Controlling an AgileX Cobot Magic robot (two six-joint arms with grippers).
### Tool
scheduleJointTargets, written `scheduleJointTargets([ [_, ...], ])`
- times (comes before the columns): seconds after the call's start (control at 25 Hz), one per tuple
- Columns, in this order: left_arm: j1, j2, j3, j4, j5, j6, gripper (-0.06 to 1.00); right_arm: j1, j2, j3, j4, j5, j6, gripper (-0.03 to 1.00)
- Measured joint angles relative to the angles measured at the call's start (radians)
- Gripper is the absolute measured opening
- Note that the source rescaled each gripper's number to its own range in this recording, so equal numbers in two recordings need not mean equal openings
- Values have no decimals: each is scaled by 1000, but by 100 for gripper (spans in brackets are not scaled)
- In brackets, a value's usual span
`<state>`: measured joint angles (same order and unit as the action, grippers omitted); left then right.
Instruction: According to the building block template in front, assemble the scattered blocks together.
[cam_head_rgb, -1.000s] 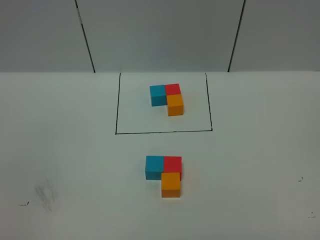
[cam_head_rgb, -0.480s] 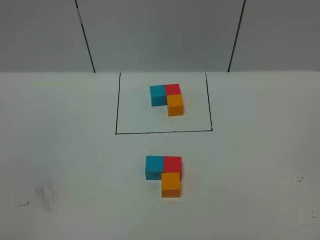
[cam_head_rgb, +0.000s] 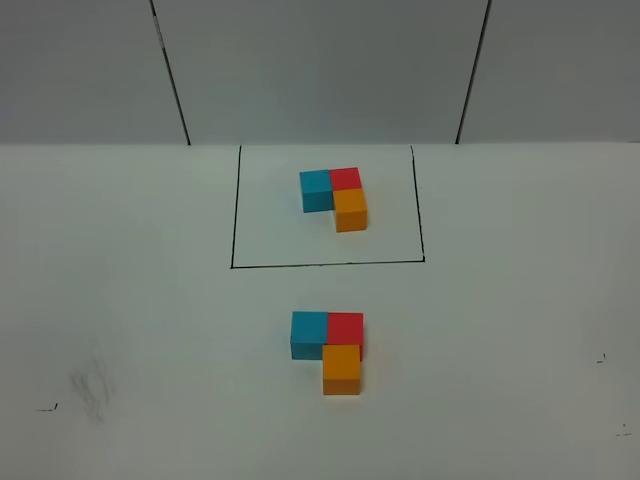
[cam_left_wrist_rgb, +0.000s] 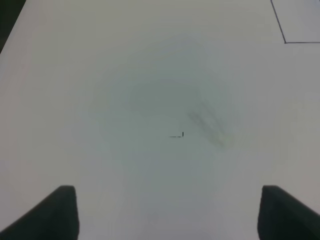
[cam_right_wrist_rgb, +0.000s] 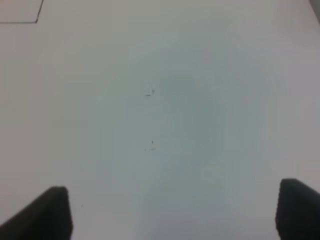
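The building block template (cam_head_rgb: 335, 195) sits inside a thin black drawn rectangle (cam_head_rgb: 233, 215) at the back: blue, red and orange cubes in an L. In front of it, unframed, the blue block (cam_head_rgb: 308, 334), the red block (cam_head_rgb: 345, 328) and the orange block (cam_head_rgb: 341, 369) stand joined in the same L. Neither arm shows in the exterior high view. My left gripper (cam_left_wrist_rgb: 167, 212) is open and empty over bare table. My right gripper (cam_right_wrist_rgb: 172, 212) is open and empty over bare table. No blocks show in either wrist view.
The white table (cam_head_rgb: 150, 330) has a grey smudge (cam_head_rgb: 90, 390) at the front left, also in the left wrist view (cam_left_wrist_rgb: 210, 127). Small black marks lie at the front left (cam_head_rgb: 47, 407) and front right (cam_head_rgb: 602, 358). A grey wall with two dark seams stands behind.
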<state>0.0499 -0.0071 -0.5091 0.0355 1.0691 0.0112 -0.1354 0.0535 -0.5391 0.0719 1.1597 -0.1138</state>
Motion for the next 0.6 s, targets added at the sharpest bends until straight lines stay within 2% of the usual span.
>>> scheduleJointTargets([
  [0.2,0,0,0,0,0,0,84,0,-1,3,0,-6,19,90],
  [0.36,0,0,0,0,0,0,84,0,-1,27,-3,-64,35,90],
  [0.6,0,0,0,0,0,0,84,0,-1,39,-9,-81,49,89],
])
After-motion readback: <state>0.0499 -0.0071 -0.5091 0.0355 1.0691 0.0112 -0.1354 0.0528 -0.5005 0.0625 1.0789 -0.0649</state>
